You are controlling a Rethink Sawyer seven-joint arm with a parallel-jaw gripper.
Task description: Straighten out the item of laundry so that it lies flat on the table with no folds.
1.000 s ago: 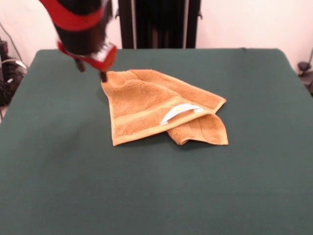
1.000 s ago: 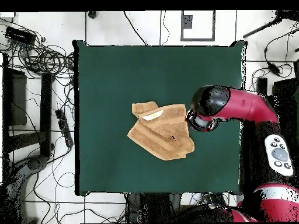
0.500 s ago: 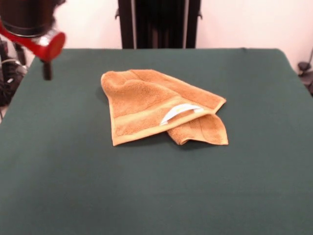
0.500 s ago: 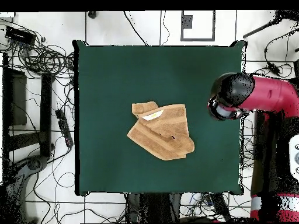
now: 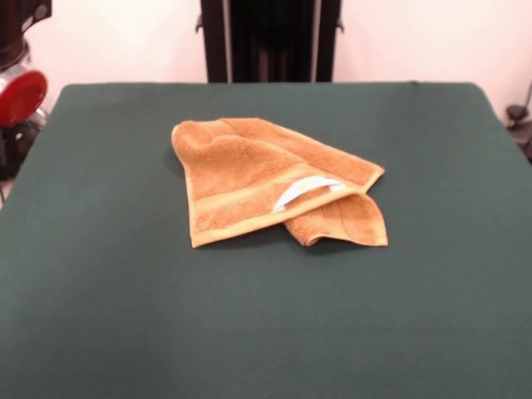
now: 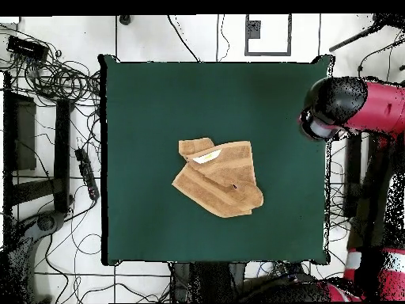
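- At the far left of the front view, the gripper (image 5: 18, 93) shows only as a red and silver end by the table's edge; its fingers are out of sight, so I cannot tell how far open it is. Nothing hangs from it. From overhead it sits at the table's side edge, well apart from the cloth.
- The table (image 5: 125, 316) is a dark green felt-like top, bare all around the cloth.
- The towel (image 5: 266, 179), orange-tan terry, lies near the middle of the table, folded over itself in a rumpled, roughly triangular heap, not yet flat.
- A woven band runs along its front edge, and the left corner of that edge lies flat on the felt.
- A small white tag (image 5: 303, 191) arches on the top layer along its front hem, toward the right.
- Under the top layer, a lower flap pokes out at the right front.
- Judgement: the towel looks light, soft and limp, likely to drape and drag rather than slide stiffly; felt may cling to it.
- A fair hold would be the hemmed corner of the top layer near the tag, pinched and peeled back off the flap beneath.
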